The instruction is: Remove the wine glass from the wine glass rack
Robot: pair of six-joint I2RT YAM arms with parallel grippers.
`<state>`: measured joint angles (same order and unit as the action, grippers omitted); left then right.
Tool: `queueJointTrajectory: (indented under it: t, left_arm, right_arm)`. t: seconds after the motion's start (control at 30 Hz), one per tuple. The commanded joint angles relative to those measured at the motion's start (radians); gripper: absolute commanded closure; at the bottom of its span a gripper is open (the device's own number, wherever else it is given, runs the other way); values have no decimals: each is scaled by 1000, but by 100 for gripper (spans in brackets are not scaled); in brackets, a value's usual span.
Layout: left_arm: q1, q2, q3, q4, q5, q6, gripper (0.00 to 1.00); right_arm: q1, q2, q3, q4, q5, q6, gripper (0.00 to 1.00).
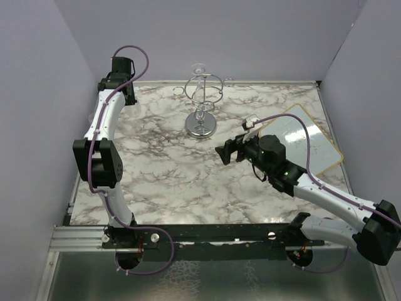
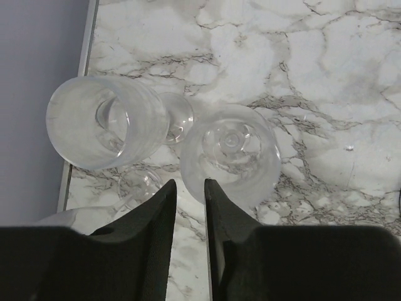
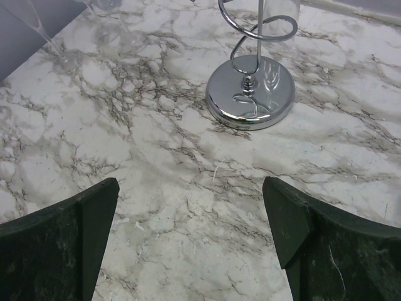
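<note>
Left wrist view: left gripper (image 2: 190, 185) barely parted, empty, three wine glasses (image 2: 229, 154) just ahead; best retreat straight back, nudging none. Right gripper (image 3: 190, 185) gapes wide, empty.

Robotics lab test cell: plain grey wall panels (image 1: 37, 94) are enclosing a marble-patterned table (image 1: 163, 182) while a left arm (image 1: 103, 122) and right arm (image 1: 326, 191) are sitting bolted to a metal rail (image 1: 207, 237)

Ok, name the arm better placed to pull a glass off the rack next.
Right, probably. The right hand is wide open and faces the wine glass rack, where a glass hangs, across the marble. The left hand sits in the far-left corner, barely parted, over three standing glasses.
</note>
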<state>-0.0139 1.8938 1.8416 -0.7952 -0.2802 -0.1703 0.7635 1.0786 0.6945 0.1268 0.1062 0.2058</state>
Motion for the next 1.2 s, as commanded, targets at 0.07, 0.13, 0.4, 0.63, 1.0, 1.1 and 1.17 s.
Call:
queueJointTrajectory:
  t: [0.07, 0.13, 0.4, 0.63, 1.0, 1.1, 1.17]
  left_arm:
    - [6, -8, 69, -21, -1, 14, 68]
    - [5, -20, 76, -24, 6, 11, 65]
    - [5, -131, 90, -48, 54, -7, 47]
    - [3, -426, -144, 110, 423, -106, 36]
    - [-5, -745, -630, 597, 803, -270, 21]
    - [-5, -685, -636, 755, 847, -368, 20]
    - [-5, -608, -601, 828, 880, -442, 20]
  right_arm:
    - [-9, -24, 6, -9, -18, 9, 0]
    - [-9, -29, 10, -15, -20, 8, 0]
    - [-9, -50, 25, -40, -16, 8, 0]
    - [-9, -71, 12, -58, 39, 7, 0]
    - [-18, -88, 38, -92, 149, 5, 0]
    - [-18, -94, 54, -97, 152, 7, 0]
    - [-18, -96, 64, -105, 154, 8, 0]
